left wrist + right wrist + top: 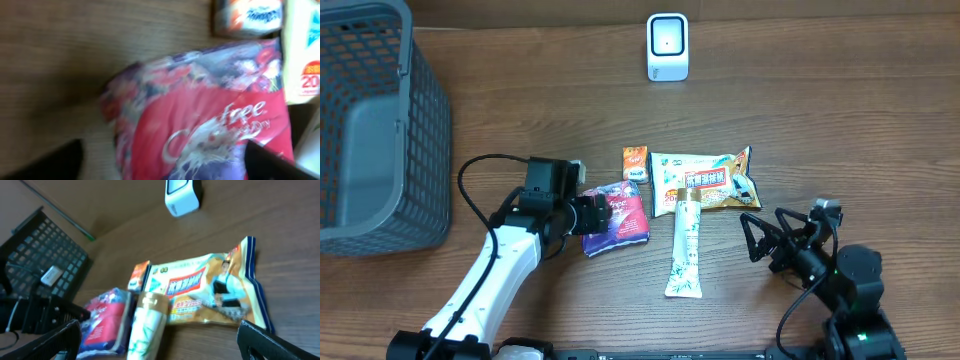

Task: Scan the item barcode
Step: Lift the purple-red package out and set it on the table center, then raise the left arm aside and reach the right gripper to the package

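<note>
The step in hand seems to be the release. The left claw (592, 214) is spread wide around the left edge of the red packet (622, 214), which lies mid-tabletop (840, 110), not grasped. Next the claw must move clear of the packet. The right claw (762, 240) is released and empty.

overhead looks straight down on my whole table (820, 100), left wrist cam close above the red pack (210, 125), right wrist cam low, looking across, all three share that pack
</note>
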Robot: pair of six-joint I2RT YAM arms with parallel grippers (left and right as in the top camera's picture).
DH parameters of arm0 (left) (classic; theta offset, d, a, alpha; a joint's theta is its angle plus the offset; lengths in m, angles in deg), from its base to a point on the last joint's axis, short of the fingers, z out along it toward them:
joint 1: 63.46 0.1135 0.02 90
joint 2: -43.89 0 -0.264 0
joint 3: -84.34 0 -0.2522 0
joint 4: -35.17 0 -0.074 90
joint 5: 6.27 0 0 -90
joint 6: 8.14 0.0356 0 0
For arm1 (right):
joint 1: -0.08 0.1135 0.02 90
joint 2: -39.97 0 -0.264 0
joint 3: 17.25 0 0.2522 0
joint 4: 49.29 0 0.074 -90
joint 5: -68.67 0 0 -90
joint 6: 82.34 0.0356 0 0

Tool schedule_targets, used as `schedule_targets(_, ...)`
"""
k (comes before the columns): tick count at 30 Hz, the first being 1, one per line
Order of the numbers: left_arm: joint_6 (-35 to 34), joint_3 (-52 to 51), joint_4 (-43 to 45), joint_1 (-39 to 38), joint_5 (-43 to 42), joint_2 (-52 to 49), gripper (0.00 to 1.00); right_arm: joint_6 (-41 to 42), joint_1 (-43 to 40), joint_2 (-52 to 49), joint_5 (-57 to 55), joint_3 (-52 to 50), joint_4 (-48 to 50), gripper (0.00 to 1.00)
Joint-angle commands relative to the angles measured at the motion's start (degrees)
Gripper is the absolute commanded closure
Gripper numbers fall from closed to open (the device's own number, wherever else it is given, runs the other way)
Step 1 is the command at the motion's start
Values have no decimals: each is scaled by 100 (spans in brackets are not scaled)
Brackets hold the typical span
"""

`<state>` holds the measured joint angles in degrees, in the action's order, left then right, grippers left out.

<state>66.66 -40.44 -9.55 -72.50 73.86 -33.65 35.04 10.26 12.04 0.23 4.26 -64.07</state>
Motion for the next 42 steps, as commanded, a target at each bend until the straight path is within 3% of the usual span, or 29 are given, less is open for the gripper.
schedule_targets(1,-369,911,-566,-9,662,9,0,-87,22,13,37,809,-627,0)
schedule_targets(8,-195,2747,-1818,-9,920,9,0,-203,42,-584,-289,2529,-2796,0)
schedule_targets(15,-79,4238,-2297,63,1080,9,0,-212,422,-2339,-2,4277,-4330,0)
schedule_targets(21,76,5742,-2905,313,1349,9,0,-210,885,-3659,1980,4728,-3965,0)
schedule_targets(23,149,6164,-3121,428,1346,11,0,-216,1036,-4019,2166,4730,-3683,0)
schedule_targets(32,234,6526,-3860,654,2179,20,0,-160,2070,-5536,2216,4730,-2898,0)
schedule_targets(42,234,6526,-4105,654,2238,13,0,140,2688,-6373,1663,4730,-2315,0)
